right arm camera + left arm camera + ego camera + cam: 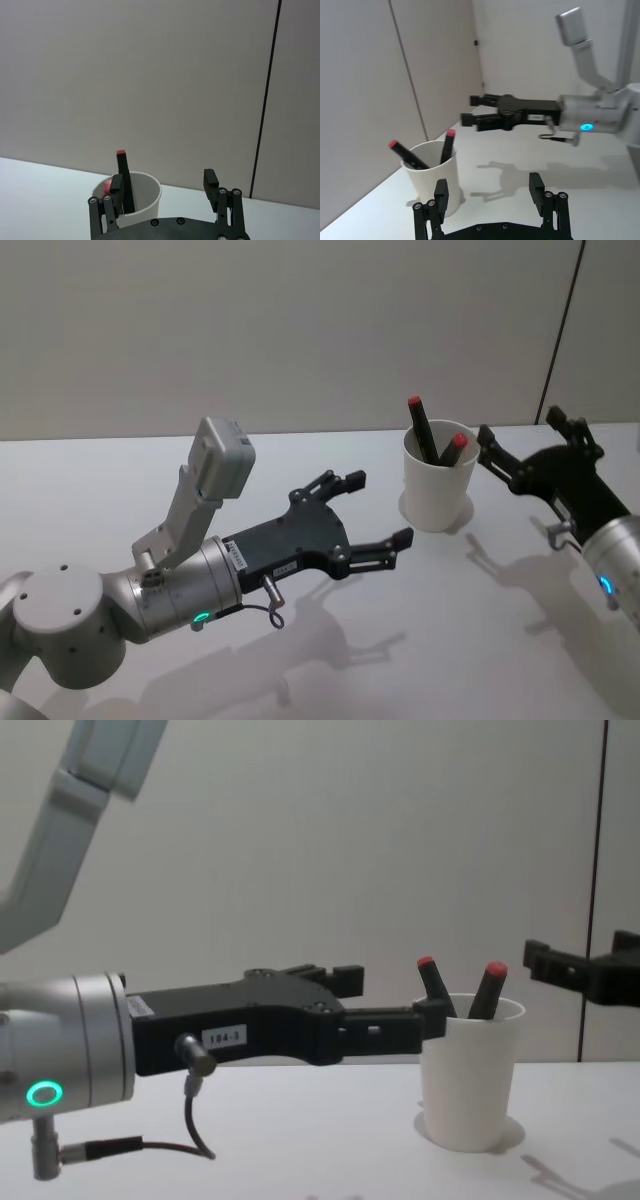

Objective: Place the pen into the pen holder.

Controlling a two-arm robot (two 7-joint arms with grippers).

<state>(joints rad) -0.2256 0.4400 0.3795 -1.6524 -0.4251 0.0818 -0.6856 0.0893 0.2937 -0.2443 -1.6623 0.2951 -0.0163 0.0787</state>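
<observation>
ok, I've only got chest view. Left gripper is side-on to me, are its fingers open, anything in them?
Observer: Open and empty. From the head view, the left gripper has its fingers spread wide, drawing back from the pen holder.
Operator: And the right one? I only get black tips at my edge.
Observer: The right gripper is open and empty too. It sits on the opposite side of the pen holder, fingers pointing toward it.

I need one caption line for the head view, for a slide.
Two red-capped pens stand in the white pen holder, between the open left tool and right tool.
</observation>
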